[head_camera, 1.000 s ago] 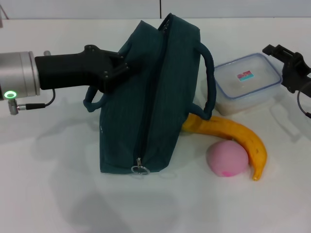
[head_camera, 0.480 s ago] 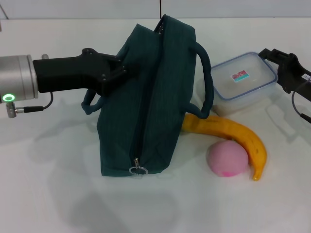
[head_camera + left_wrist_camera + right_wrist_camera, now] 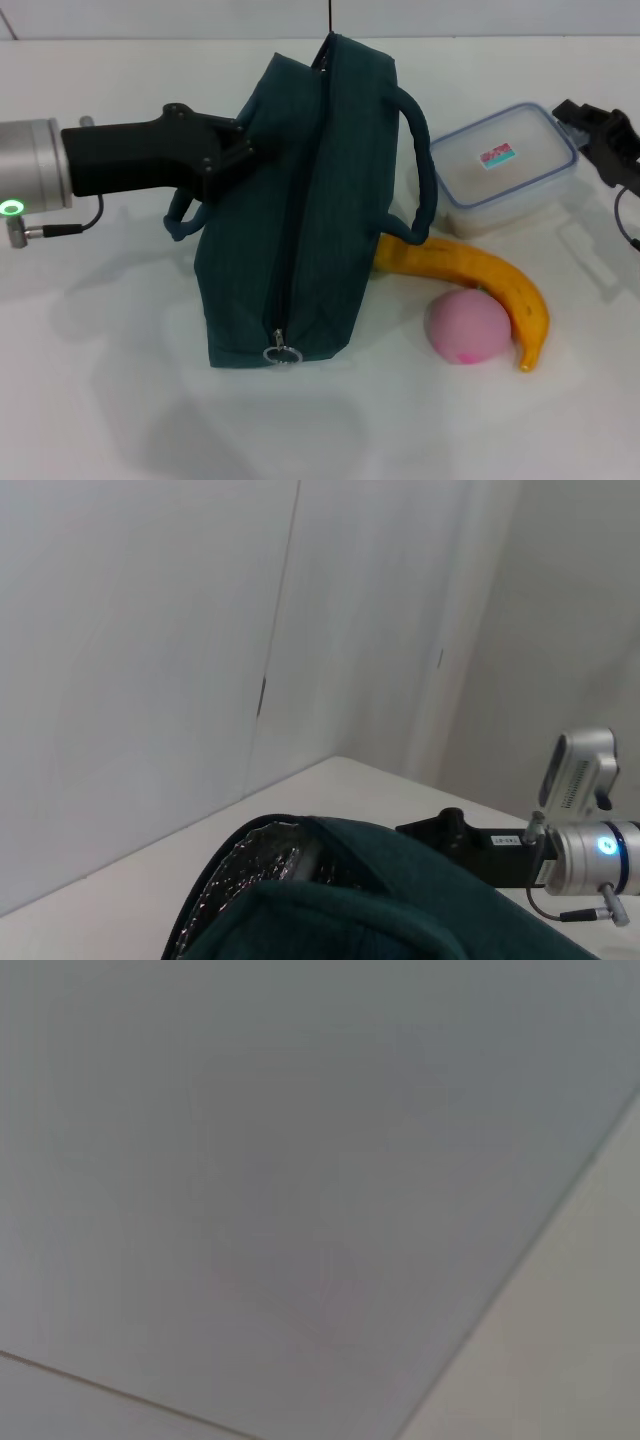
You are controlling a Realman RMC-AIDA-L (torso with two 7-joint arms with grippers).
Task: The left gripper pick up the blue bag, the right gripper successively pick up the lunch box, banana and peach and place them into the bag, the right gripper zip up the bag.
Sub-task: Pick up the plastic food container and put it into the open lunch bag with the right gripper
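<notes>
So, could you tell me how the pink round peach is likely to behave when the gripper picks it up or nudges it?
The pink round peach looks near-spherical, so a nudge would probably roll it, though the curved yellow banana alongside may check that. Its smooth curved skin offers no flat faces, so it might squirt from the right gripper unless gripped across its middle.

You have the bag standing mid-table, its zipper pull at the near end. The left gripper reaches in from the left and meets the bag's upper left side. To the bag's right, the lunch box sits toward the back, with the right gripper just beside its right edge. The banana lies in front of the lunch box, one end tucked against the bag. The peach rests in front of the banana, touching its curve.
</notes>
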